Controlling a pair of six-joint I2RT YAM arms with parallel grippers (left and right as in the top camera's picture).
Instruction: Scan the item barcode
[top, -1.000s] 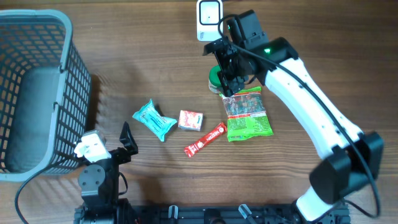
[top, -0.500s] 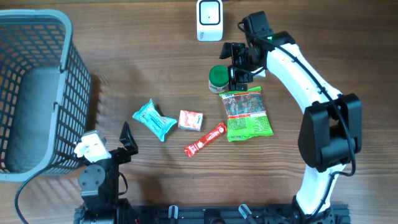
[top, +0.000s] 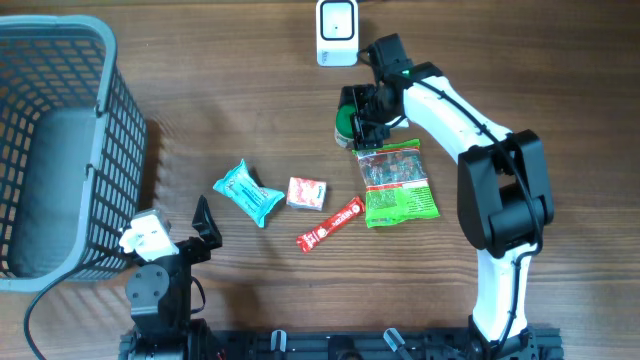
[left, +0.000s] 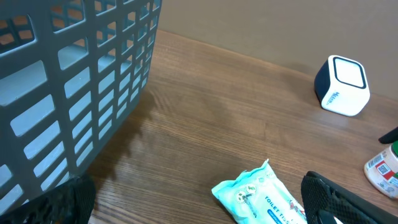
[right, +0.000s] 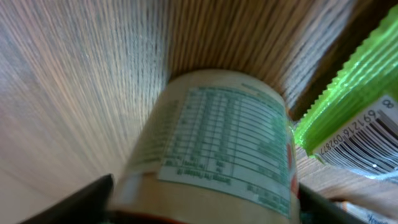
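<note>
The right gripper (top: 360, 113) stands astride the jar (right: 211, 143) — jaws wide, one on each side (whether they press it I cannot tell). The jar sits near the scanner (top: 337, 32), just beside the packet (top: 398, 185), so the carry should be short.

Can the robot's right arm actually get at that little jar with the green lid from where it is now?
Most likely yes: the right gripper is at the jar, a finger on each side, nothing between. Whether it grips yet, I cannot tell.
</note>
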